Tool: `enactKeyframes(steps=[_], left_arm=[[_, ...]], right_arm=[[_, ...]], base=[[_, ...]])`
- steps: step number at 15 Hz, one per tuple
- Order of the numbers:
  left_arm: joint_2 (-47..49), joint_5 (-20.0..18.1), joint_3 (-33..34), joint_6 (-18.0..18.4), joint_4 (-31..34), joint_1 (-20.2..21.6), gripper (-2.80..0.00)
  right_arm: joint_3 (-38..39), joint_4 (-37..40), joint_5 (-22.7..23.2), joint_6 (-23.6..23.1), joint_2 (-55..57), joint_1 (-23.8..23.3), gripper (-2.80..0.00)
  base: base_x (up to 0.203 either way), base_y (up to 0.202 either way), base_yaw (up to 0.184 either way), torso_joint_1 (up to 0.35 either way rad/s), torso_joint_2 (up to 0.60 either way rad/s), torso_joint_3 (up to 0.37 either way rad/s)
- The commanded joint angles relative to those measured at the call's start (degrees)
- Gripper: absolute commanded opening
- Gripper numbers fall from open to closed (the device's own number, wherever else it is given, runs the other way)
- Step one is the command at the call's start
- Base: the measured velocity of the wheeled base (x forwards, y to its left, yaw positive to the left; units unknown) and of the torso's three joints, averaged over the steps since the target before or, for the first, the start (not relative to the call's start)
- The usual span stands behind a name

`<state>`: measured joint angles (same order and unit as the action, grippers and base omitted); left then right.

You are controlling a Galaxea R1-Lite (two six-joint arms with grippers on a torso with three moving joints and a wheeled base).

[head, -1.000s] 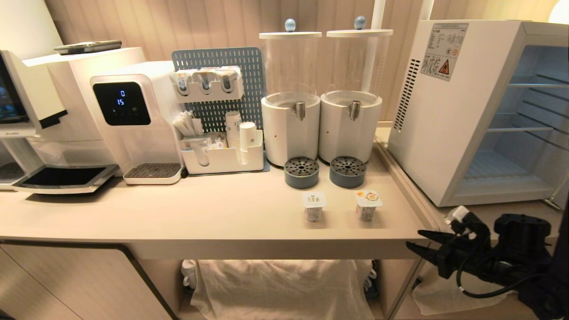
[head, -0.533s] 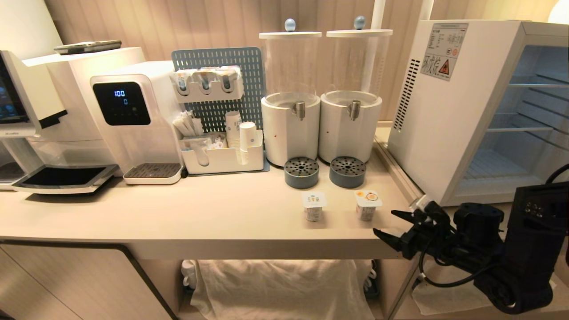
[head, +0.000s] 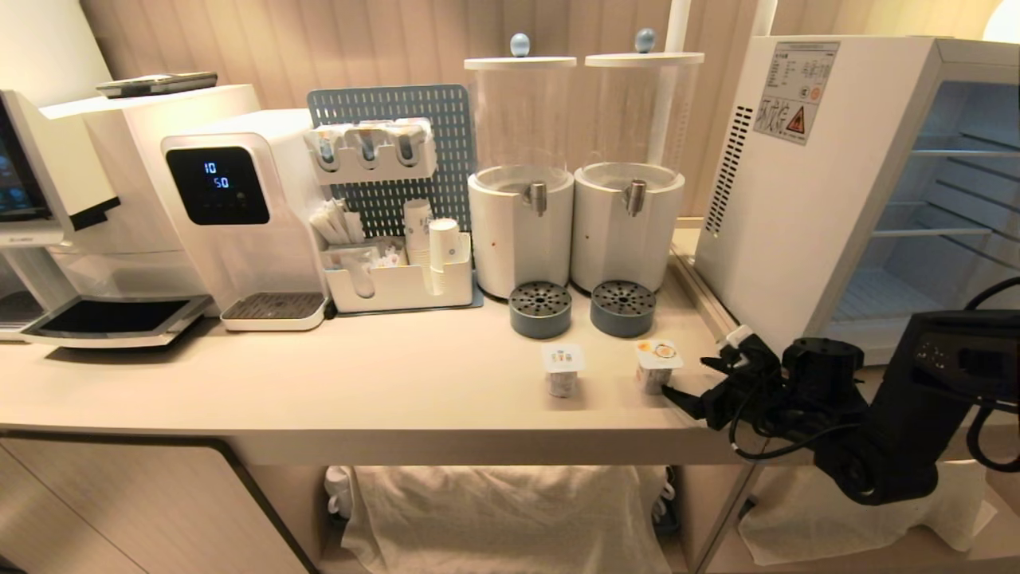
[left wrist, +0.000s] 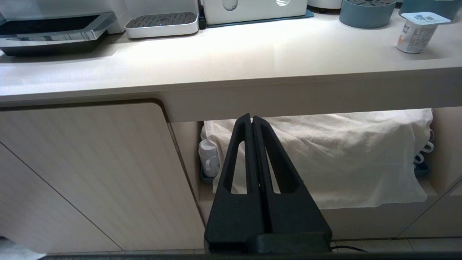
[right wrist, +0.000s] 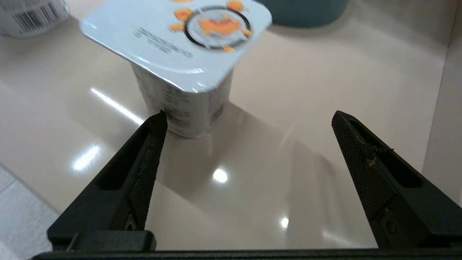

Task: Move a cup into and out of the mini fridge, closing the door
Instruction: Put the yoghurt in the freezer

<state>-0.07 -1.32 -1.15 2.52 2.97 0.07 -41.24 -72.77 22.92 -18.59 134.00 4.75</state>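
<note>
Two sealed white yogurt cups stand near the counter's front edge. My right gripper [head: 685,377] is open just right of the right-hand cup [head: 658,365], level with it. In the right wrist view that cup [right wrist: 184,72], with an orange-printed lid, stands just beyond my open right gripper [right wrist: 249,115], close to one fingertip [right wrist: 158,121] and not between the fingers. The other cup [head: 562,368] stands further left. The white mini fridge [head: 797,207] at the right stands open, showing wire shelves; its door is out of view. My left gripper [left wrist: 251,117] is shut and empty below the counter.
Two clear dispensers [head: 520,175] [head: 637,167] with grey drip trays [head: 541,309] stand behind the cups. A water machine [head: 239,215] and an organiser with paper cups [head: 398,279] are further left. A white cloth [head: 502,510] hangs under the counter.
My right arm has risen from below the counter's edge and moved left toward the right-hand cup, and its fingers have spread wider. The left arm has not moved.
</note>
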Motion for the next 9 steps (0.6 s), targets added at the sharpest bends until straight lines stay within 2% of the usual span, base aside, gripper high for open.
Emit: enactKeyframes(steps=[1, 3, 6, 9], left_arm=[[-0.01, 0.00, 0.00, 0.03, 0.01, 0.01, -2.80], [-0.01, 0.00, 0.00, 0.11, 0.01, 0.01, -2.80], [-0.01, 0.00, 0.00, 0.03, 0.01, 0.01, -2.80], [-0.01, 0.00, 0.00, 0.03, 0.01, 0.01, -2.80]], right_arm=[[-2.35, 1.24, -0.17, -0.13, -0.94, 0.95, 0.00], [-3.32, 5.47, -0.16, -0.13, -2.79, 1.89, 0.00], [-4.54, 7.67, -0.22, -0.13, -3.45, 3.81, 0.00], [-9.22, 12.77, -0.29, -0.13, -2.44, 4.36, 0.00]], base=[[0.000, 0.000, 0.000, 0.000, 0.00, 0.000], [0.000, 0.000, 0.000, 0.000, 0.00, 0.000], [0.000, 0.000, 0.000, 0.000, 0.00, 0.000], [0.000, 0.000, 0.000, 0.000, 0.00, 0.000]])
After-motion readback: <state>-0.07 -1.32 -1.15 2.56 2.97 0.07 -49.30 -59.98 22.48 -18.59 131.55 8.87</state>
